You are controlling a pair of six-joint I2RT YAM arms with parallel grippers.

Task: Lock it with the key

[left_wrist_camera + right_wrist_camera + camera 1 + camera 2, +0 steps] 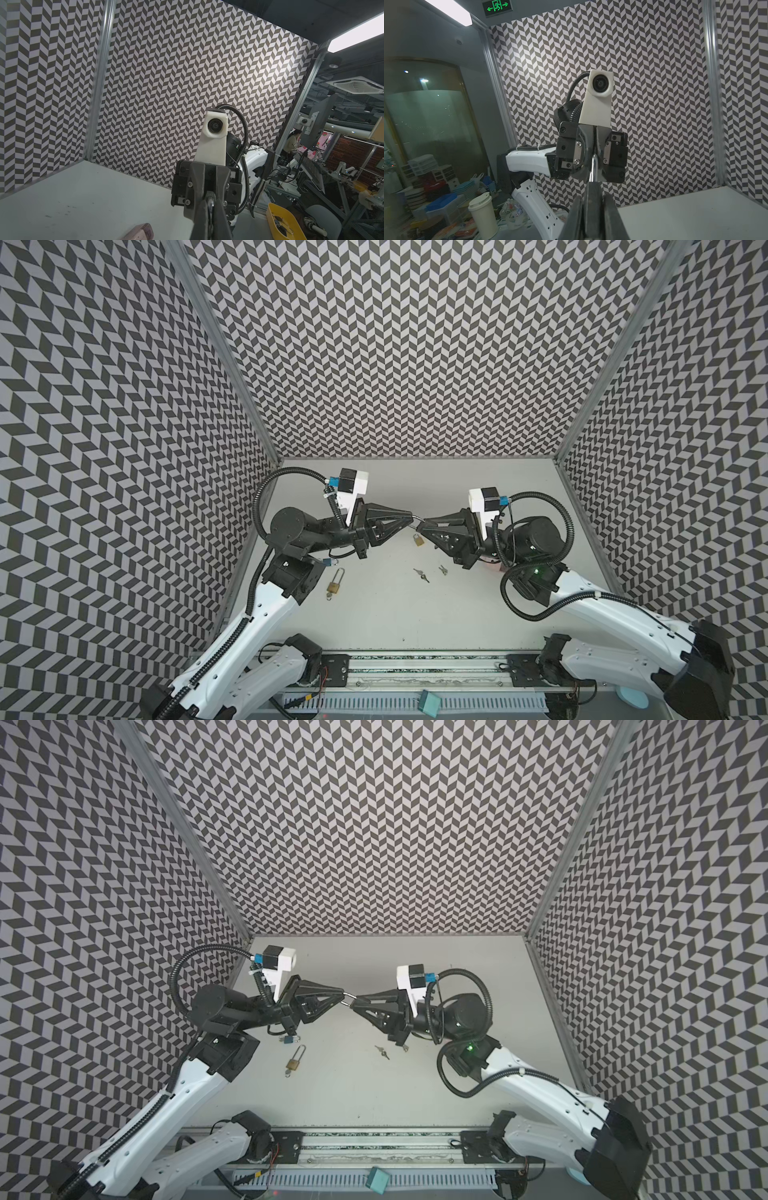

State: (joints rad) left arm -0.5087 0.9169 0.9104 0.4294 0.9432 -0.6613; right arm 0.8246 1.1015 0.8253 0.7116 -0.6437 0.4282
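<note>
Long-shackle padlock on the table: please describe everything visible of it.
The long-shackle padlock has a small brass-coloured body and a tall, narrow silvery shackle. It lies flat on the grey table, shackle pointing toward the back wall. Nothing holds it. A small silvery piece, perhaps a key, sits at the body's base.

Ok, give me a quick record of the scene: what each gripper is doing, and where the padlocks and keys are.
left gripper: shut on silver shackle, raised above table
right gripper: looks shut on the same shackle, tip to tip with the left
small brass padlock: on table by the right gripper, not held
long-shackle padlock: on table near the left arm
loose keys: on table, untouched
</note>
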